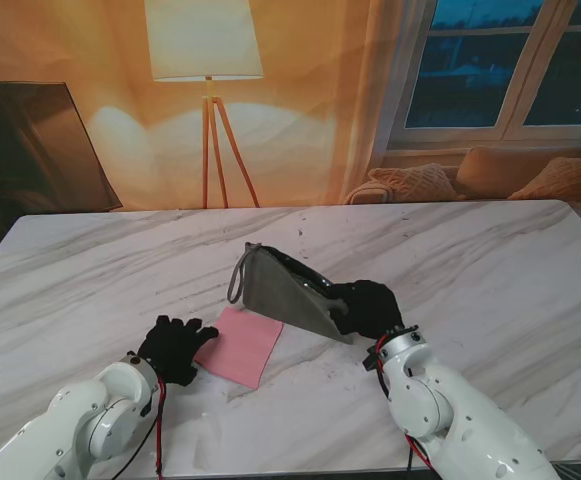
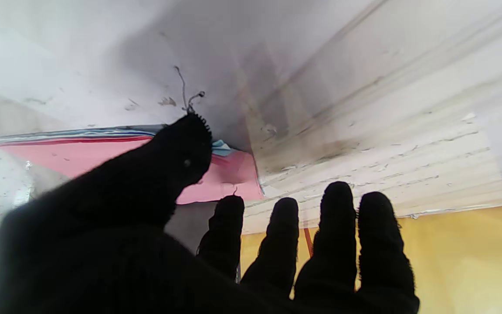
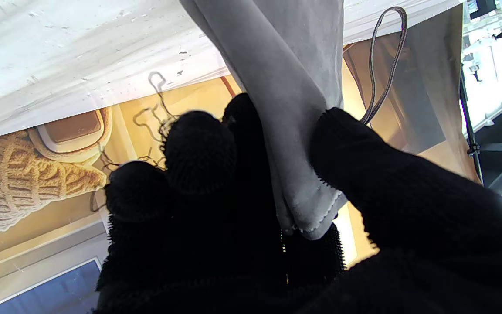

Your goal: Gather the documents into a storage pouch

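Resting on the marble table (image 1: 90, 270) nearest to me, the left hand (image 1: 173, 347) lies flat with its black-gloved fingers (image 2: 337, 226) spread and nothing in its grasp. Its thumb tip touches the near left edge of the pink document stack (image 1: 239, 346); the left wrist view shows that thumb (image 2: 177, 152) held open beside the pink top sheet (image 2: 76, 157), with thin blue and red sheet edges showing along the stack's near side.

Just right of the documents, the right hand (image 1: 367, 307) is clamped on the near right end of the grey storage pouch (image 1: 288, 292). In the right wrist view the pouch's stitched fabric edge (image 3: 294, 131) is pinched between the thumb and the curled fingers (image 3: 198, 152).

The pouch stands tilted up off the table, its near corner touching the documents' far edge and its dark mouth facing upward. A grey wrist strap (image 1: 237, 275) hangs from the pouch's far left end.

Beyond the table edge stands a floor lamp (image 1: 206, 60), with a sofa and cushions (image 1: 490, 175) to its right.
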